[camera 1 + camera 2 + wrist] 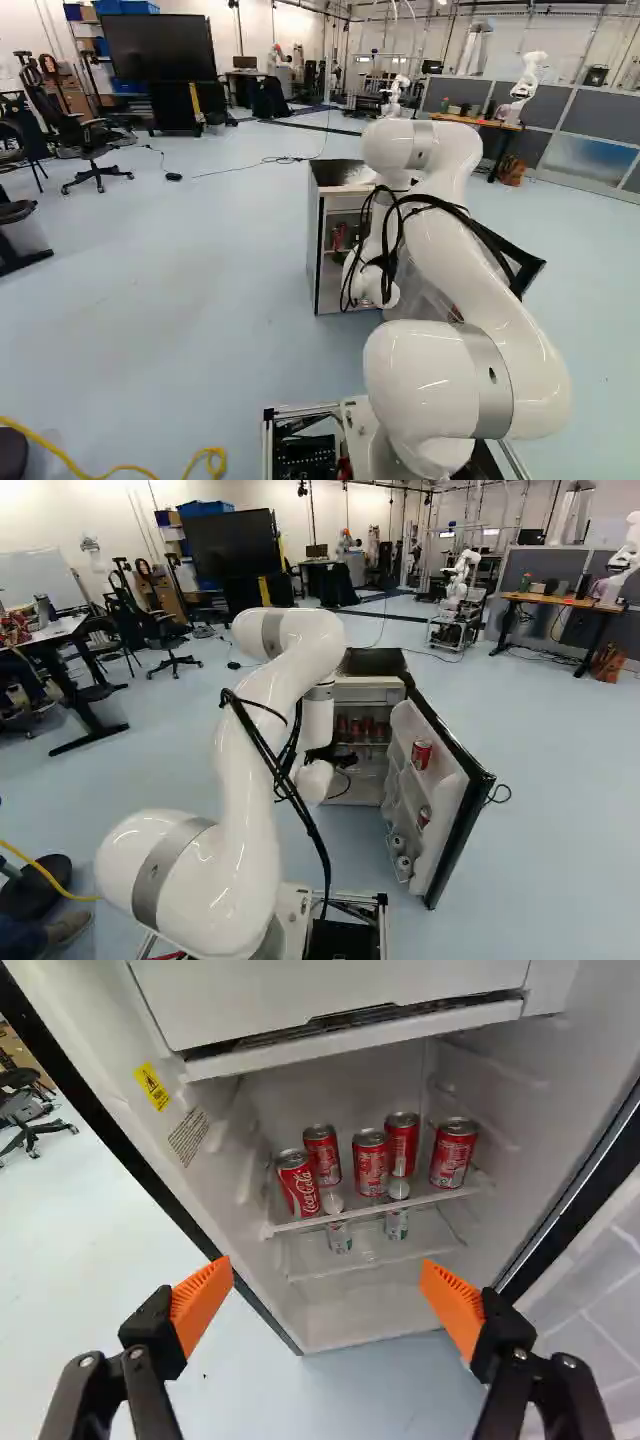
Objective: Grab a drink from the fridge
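Looking through my wrist camera, I see five upright red cans (370, 1162) with silver tops and white lettering, standing on the upper shelf (424, 1198) inside the fridge (365, 695), ahead of my fingers. Three stand in a nearer row, two farther back. Two pale containers (397, 1222) with red and green markings sit lower down. The hand (328, 755) is at the near side of the fridge, and the wrist view shows its orange pads (203, 1295) spread wide. In the right base view, the open door (440, 800) lies right of the arm (250, 770), another red can (421, 754) in its upper rack.
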Robot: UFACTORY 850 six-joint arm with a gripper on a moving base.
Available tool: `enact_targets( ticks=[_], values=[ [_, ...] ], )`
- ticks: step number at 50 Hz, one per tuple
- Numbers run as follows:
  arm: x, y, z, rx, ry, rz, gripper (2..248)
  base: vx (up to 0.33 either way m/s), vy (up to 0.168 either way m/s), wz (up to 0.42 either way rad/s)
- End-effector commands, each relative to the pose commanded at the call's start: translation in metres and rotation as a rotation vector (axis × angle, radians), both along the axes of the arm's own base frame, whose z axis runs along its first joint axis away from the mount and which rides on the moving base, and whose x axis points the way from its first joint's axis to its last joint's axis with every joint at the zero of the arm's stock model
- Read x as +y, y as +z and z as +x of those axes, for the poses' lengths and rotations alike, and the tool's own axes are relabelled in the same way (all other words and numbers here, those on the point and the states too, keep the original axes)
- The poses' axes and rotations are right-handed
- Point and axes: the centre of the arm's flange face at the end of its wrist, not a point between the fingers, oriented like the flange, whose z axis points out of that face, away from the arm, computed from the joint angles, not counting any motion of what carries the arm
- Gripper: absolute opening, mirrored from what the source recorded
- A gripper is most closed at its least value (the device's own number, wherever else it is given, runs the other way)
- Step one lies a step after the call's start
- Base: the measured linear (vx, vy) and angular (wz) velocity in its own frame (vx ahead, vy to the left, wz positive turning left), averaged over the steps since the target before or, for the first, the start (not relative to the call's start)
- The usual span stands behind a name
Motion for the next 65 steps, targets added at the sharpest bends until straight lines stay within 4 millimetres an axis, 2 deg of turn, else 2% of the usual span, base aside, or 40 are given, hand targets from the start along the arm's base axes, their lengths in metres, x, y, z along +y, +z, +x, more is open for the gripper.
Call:
enact_targets(
  ticks=[65],
  values=[
    [-0.036,-0.002,0.014,-0.093,0.098,0.041,247,0.000,0.000,0.000]
  ],
)
